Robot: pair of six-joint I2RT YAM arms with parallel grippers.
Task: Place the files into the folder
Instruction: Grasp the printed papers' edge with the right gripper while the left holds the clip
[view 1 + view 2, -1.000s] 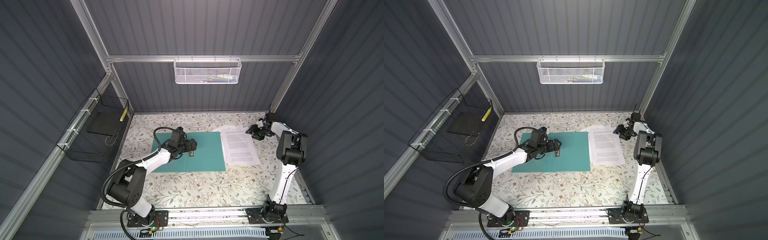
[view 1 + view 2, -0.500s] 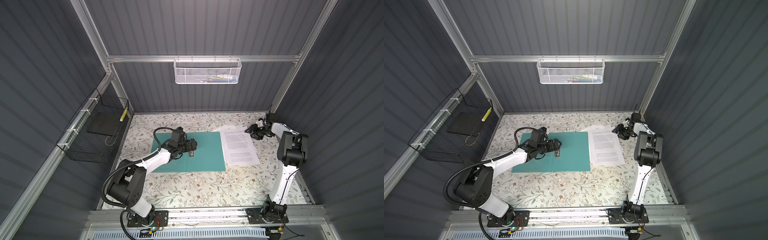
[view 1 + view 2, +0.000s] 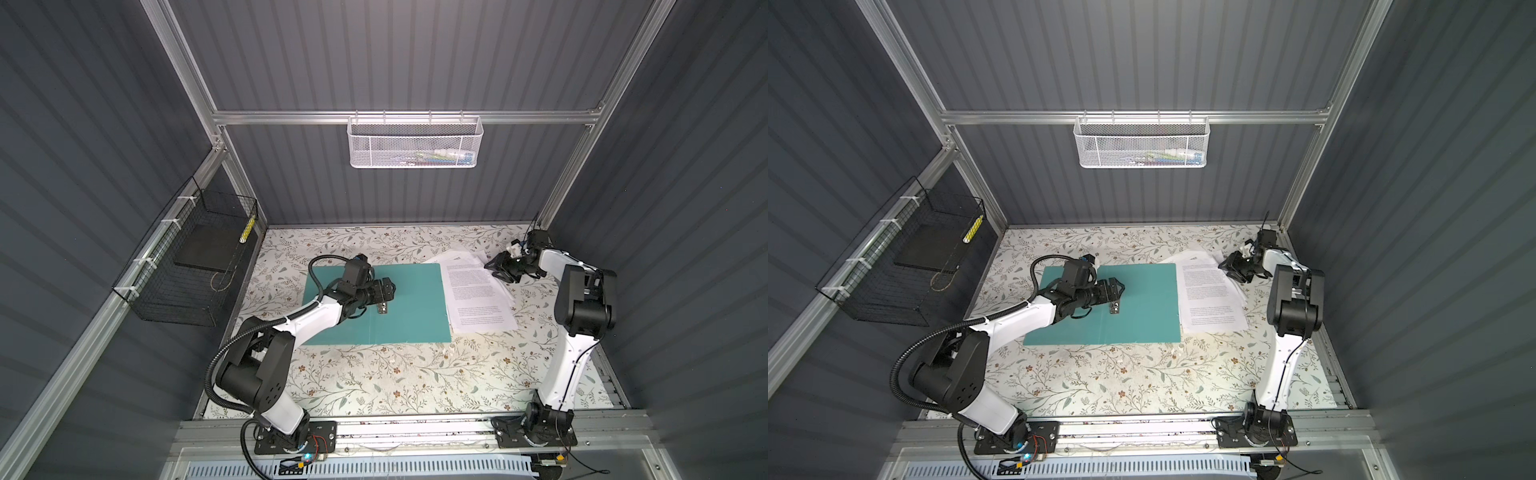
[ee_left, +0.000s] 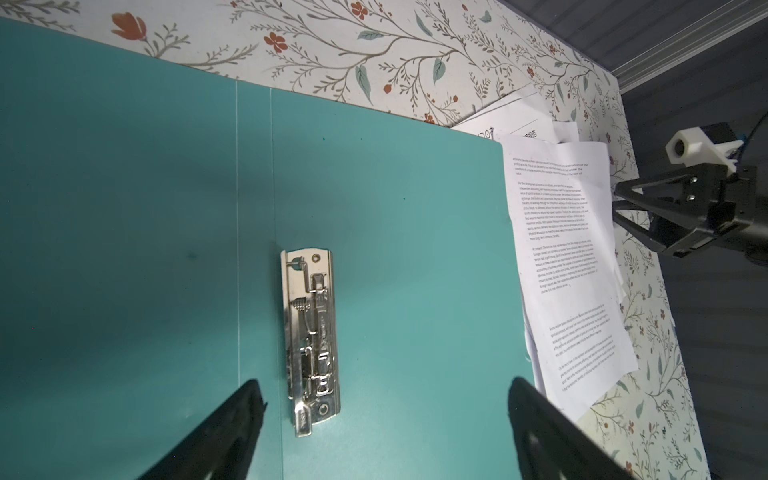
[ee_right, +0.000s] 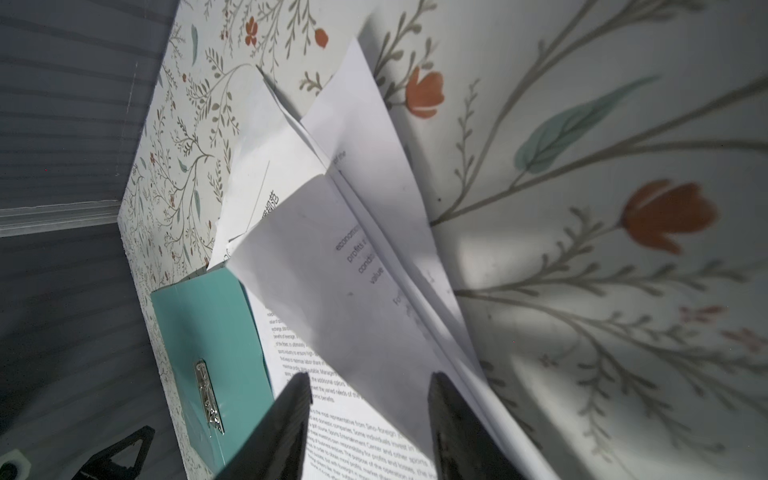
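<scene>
The left gripper (image 4: 384, 386) stands wide open and empty above the opened folder (image 3: 415, 299). The metal clip (image 4: 311, 340) lies just ahead of it, between the lines of its two fingers and nearer one of them. This position suggests that the gripper is stationed to work the clip or to steady the folder while sheets arrive. The right gripper (image 5: 370, 378) has its jaws partly parted, with a raised corner of the top sheet of the files (image 5: 316, 270) between them. A gap shows beside each finger, so the sheet appears straddled rather than pinched. The files lie fanned directly ahead of this gripper, outside the folder and against the folder edge nearest to it. Whether they overlap that edge cannot be told. The fanned, lifted corners give the jaws an edge to enter. The work surface is a flat table (image 3: 395, 374) with a floral covering. Ribbed grey wall panels in an aluminium frame enclose it. A white mesh basket (image 3: 415, 143) hangs on the back rail and a black wire basket (image 3: 187, 266) holding a dark slab (image 3: 205, 251) hangs on the side wall, both well apart from either gripper.
</scene>
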